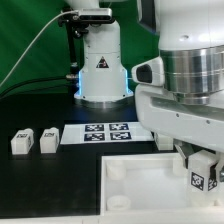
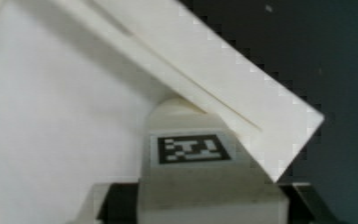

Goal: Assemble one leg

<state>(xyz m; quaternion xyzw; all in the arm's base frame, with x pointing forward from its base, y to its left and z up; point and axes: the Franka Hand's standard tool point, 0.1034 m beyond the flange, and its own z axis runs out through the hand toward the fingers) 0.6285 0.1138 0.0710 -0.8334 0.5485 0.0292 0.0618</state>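
Note:
My gripper (image 1: 203,172) is shut on a white leg (image 1: 202,172) with a black-and-white tag, at the exterior view's right, over the far right part of the large white tray (image 1: 140,195). In the wrist view the held leg (image 2: 197,150) sits between my two dark fingers (image 2: 119,203), its tag facing the camera, close to the tray's raised rim (image 2: 194,70). Two more legs (image 1: 21,141) (image 1: 49,139) lie on the black table at the exterior view's left.
The marker board (image 1: 105,133) lies behind the tray in mid table. A white robot base (image 1: 102,70) with a blue light stands at the back. The tray has round corner sockets (image 1: 117,171). A green backdrop stands behind.

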